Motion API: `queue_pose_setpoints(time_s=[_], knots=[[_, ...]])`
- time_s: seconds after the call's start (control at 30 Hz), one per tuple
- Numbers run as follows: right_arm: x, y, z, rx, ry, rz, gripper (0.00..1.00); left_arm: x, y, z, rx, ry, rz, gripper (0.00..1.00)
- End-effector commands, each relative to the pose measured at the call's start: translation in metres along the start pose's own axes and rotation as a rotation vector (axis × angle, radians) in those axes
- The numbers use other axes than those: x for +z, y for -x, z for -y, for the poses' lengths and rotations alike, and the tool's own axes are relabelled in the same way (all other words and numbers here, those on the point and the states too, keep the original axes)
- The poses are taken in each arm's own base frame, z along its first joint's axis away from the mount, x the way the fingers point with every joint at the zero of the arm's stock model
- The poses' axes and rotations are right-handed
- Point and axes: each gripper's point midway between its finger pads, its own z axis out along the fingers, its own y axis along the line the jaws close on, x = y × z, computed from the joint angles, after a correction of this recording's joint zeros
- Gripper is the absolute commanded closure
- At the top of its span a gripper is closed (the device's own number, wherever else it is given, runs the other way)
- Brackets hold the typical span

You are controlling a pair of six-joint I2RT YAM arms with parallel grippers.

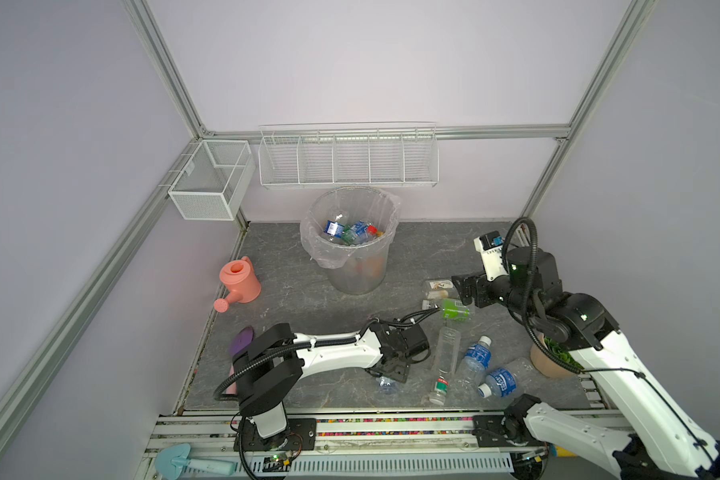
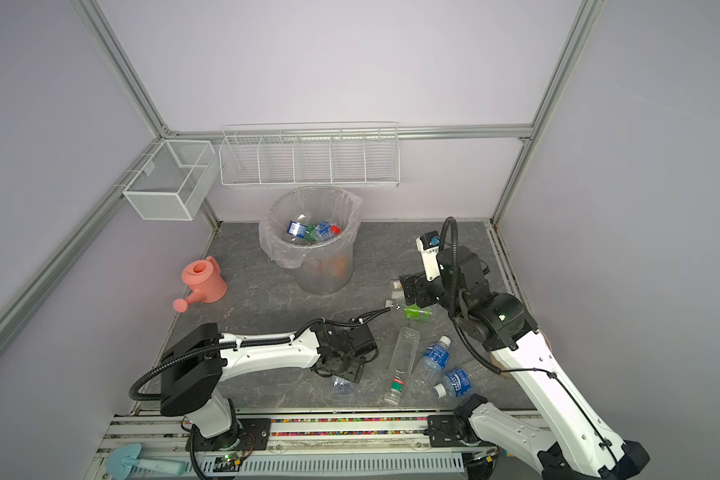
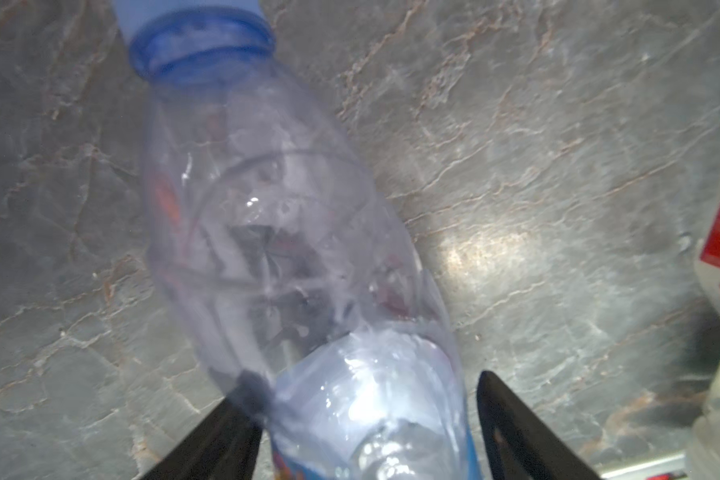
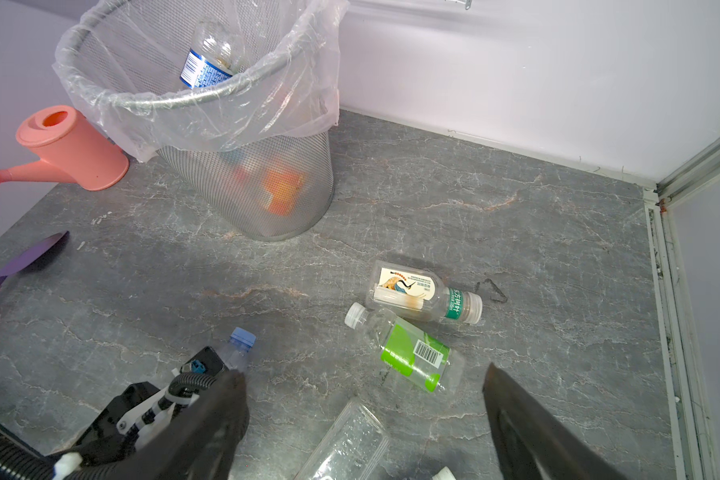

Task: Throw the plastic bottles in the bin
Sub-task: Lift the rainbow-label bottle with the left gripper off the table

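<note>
Between parted fingers (image 3: 225, 428) of the left tool (image 3: 364, 378), its wrist view shows a clear bottle (image 3: 258, 216); right tool (image 4: 363, 370) gapes.

The clear bottle (image 3: 267, 232) is blurred in the left wrist view, its cap and base cut off by the picture's edges; in both top views the left end effector (image 1: 391, 374) covers most of it. Low in the bin (image 1: 352, 286), orange shapes (image 4: 283, 191) are mere smears through the wall. The tall bottle (image 4: 346, 440) runs off the right wrist view's edge. The right arm (image 1: 612, 374) hides part of the plant pot (image 1: 546, 366).
</note>
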Motion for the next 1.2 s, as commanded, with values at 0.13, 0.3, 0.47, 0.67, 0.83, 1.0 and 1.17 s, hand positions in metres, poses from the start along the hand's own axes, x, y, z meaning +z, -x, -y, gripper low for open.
queue_pose_setpoints(time_s=[0.13, 0.3, 0.47, 0.67, 0.83, 1.0, 1.17], knots=[[0.005, -0.011, 0.001, 0.033, 0.003, -0.019, 0.08, 0.004, -0.004, -0.001, -0.012, 0.000, 0.001, 0.33], [0.011, -0.022, 0.001, 0.047, 0.002, -0.042, 0.08, -0.012, 0.006, -0.005, -0.018, 0.000, 0.059, 0.59], [0.013, -0.030, 0.002, 0.057, -0.001, -0.052, 0.08, -0.040, 0.023, -0.006, -0.018, -0.022, 0.155, 0.71], [0.011, -0.034, 0.003, 0.064, 0.000, -0.052, 0.08, -0.085, 0.044, -0.013, -0.034, -0.050, 0.288, 0.73], [0.015, -0.040, 0.003, 0.068, 0.001, -0.067, 0.08, -0.126, 0.059, -0.028, -0.071, -0.062, 0.429, 0.74], [0.019, -0.047, 0.001, 0.086, 0.008, -0.082, 0.08, -0.169, 0.069, -0.041, -0.080, -0.091, 0.555, 0.75], [0.028, -0.062, -0.001, 0.116, 0.021, -0.110, 0.08, -0.218, 0.076, -0.064, -0.098, -0.087, 0.681, 0.76]])
